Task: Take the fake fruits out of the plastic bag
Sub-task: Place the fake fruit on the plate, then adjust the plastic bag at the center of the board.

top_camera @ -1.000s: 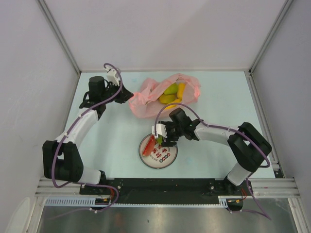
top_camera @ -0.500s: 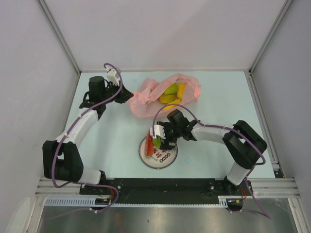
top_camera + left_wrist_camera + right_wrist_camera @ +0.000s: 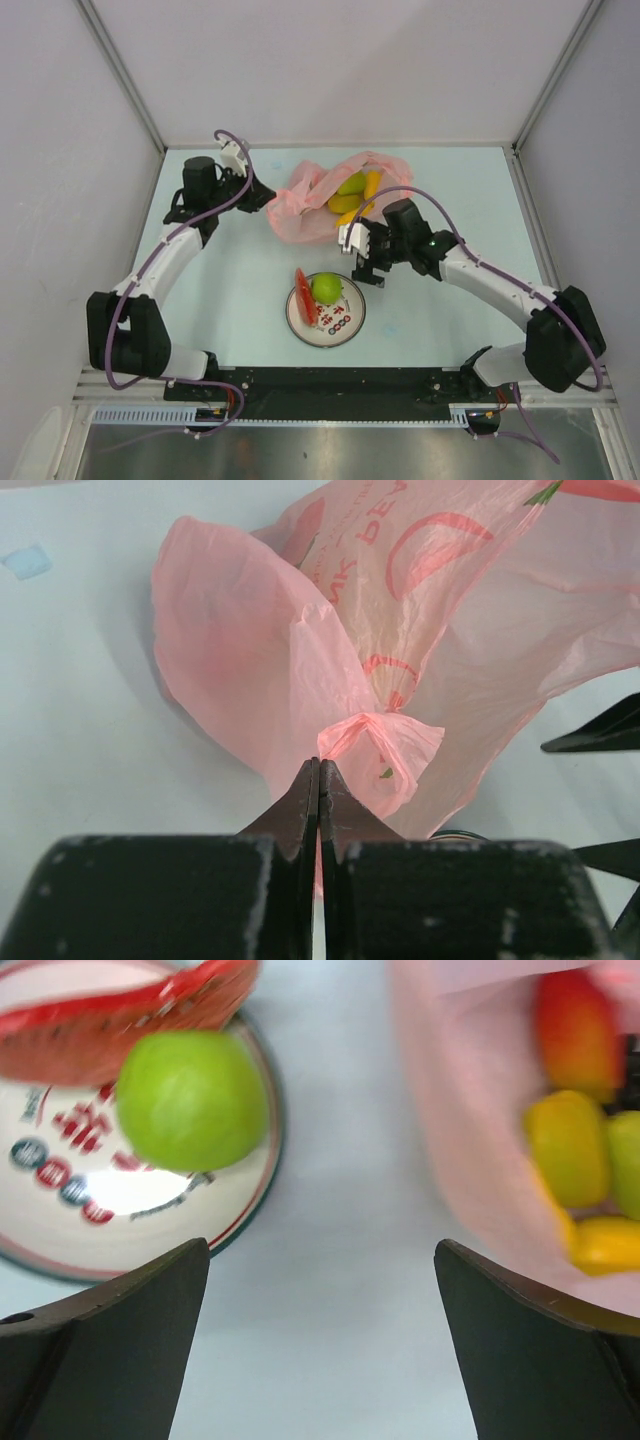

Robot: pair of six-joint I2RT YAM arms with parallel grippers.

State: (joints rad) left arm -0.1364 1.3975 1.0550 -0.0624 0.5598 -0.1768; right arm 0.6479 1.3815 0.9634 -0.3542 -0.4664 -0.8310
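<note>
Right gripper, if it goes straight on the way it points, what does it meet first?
Likely the bare table, in the gap between the plate and the plastic bag, though depth is unclear.

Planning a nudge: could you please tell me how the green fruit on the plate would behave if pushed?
The green fruit looks round and glossy, so it would probably roll and slip. The rim of the plate might stop it.
</note>
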